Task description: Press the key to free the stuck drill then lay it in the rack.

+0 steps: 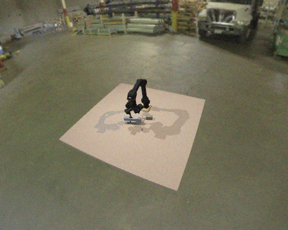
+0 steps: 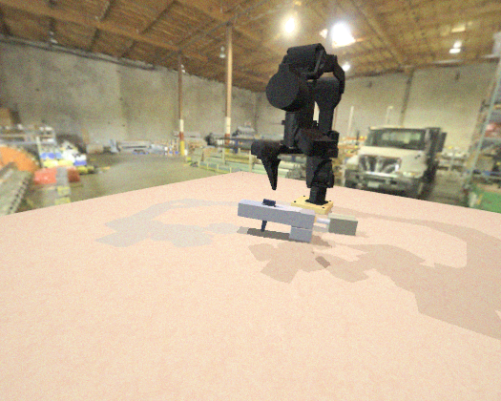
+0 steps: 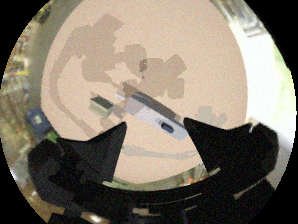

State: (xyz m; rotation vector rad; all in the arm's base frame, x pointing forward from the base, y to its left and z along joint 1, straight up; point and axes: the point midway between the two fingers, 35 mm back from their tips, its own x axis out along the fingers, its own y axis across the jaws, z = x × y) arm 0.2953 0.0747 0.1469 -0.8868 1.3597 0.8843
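A blue-grey holder bar (image 1: 132, 119) (image 2: 281, 214) (image 3: 145, 113) stands raised on a foot at one end. The dark blue key (image 2: 269, 202) (image 3: 167, 127) passes through it, its head low on the bar's top and its tip showing below. A pale rod, apparently the drill (image 2: 322, 221) (image 3: 120, 96), sticks out of the bar's footed end towards a green-grey block, apparently the rack (image 1: 149, 117) (image 2: 343, 224) (image 3: 100, 106). My gripper (image 1: 134, 114) (image 2: 296, 187) (image 3: 155, 121) is open and empty above the bar. Its second finger is hard to make out in the exterior view.
The arm's yellow base plate (image 1: 146, 109) (image 2: 312, 205) is behind the bar and the block. All stand on a pale pink board (image 1: 144, 156) (image 2: 198, 310) (image 3: 200, 50). Arm shadows fall across it.
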